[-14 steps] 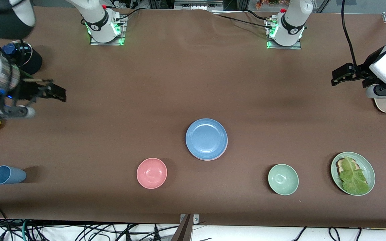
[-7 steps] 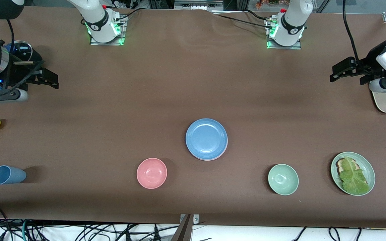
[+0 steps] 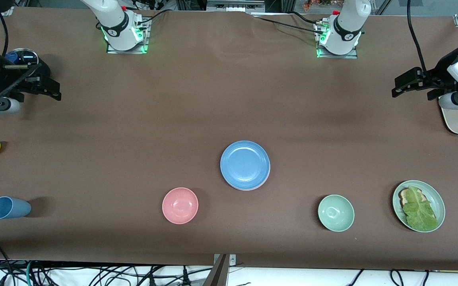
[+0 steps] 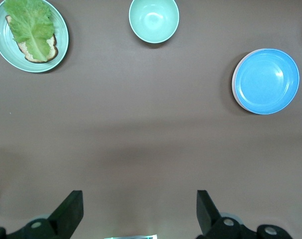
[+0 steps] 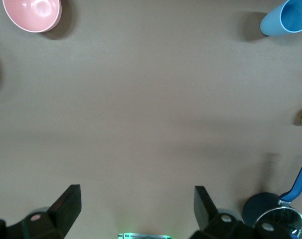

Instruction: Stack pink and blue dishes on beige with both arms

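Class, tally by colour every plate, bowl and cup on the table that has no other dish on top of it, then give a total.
Blue: 2, the blue plate and the blue cup
Pink: 1, the pink bowl
Green: 2, the mint-green bowl and the green plate with bread and lettuce
Total: 5

light blue plate (pink rim beneath), pink bowl, mint bowl, brown table.

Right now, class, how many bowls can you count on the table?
2. The pink bowl sits nearer the front camera than the blue plate, toward the right arm's end. The mint-green bowl sits beside the lettuce plate, toward the left arm's end.
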